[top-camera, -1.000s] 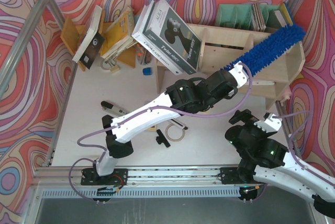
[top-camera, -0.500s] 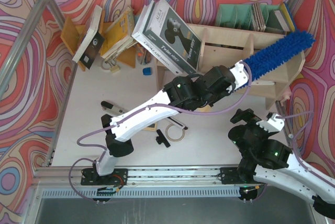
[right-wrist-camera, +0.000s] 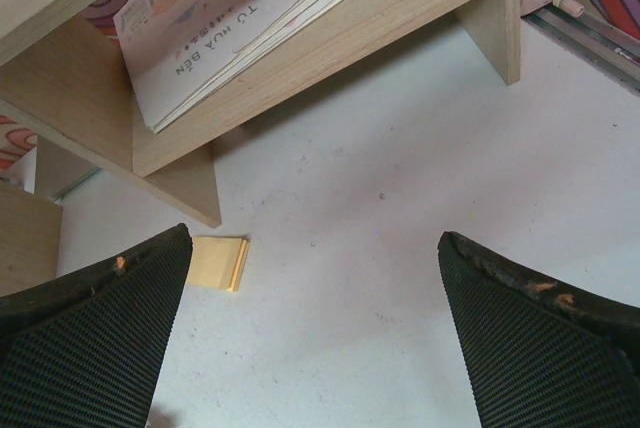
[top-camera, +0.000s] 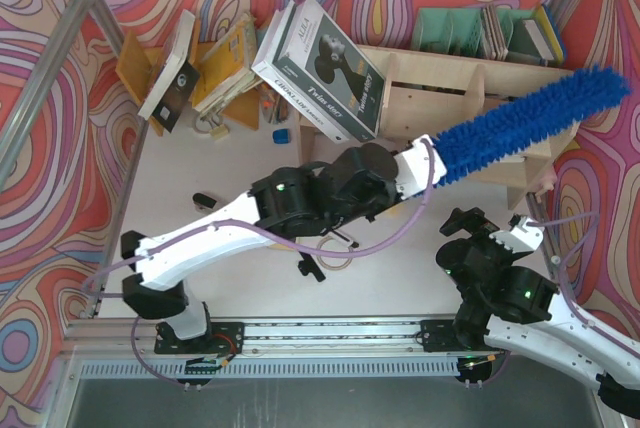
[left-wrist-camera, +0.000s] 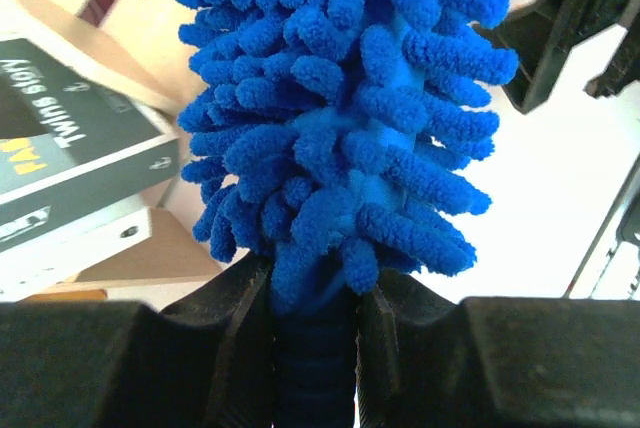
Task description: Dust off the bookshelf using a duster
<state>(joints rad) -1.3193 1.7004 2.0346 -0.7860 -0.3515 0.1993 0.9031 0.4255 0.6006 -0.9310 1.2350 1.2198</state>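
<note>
The duster [top-camera: 530, 123] is bright blue and fluffy, and lies slantwise over the right part of the pale plywood bookshelf [top-camera: 440, 83]. Its tip reaches past the shelf's right end. My left gripper [top-camera: 425, 163] is shut on the duster's blue handle just below the head. In the left wrist view the fingers [left-wrist-camera: 312, 293] clamp the handle and the chenille head [left-wrist-camera: 340, 98] fills the frame, with a shelf board [left-wrist-camera: 120, 258] at the left. My right gripper [top-camera: 465, 228] stands open and empty over the table in front of the shelf. Between its wide fingers [right-wrist-camera: 315, 288] I see tabletop and a yellow note pad below the bookshelf [right-wrist-camera: 380, 18].
A big grey book [top-camera: 320, 68] leans on the shelf's left end. An orange-brown rack of books [top-camera: 200, 68] stands at the back left, a green file holder [top-camera: 460, 28] at the back right. A tape roll [top-camera: 333, 253] and a yellow note pad [right-wrist-camera: 220, 263] lie on the table.
The left arm has drawn back and swung its elbow left. The duster head has swept to the right along the shelf, its tip now beyond the right end. The right arm has not moved.
</note>
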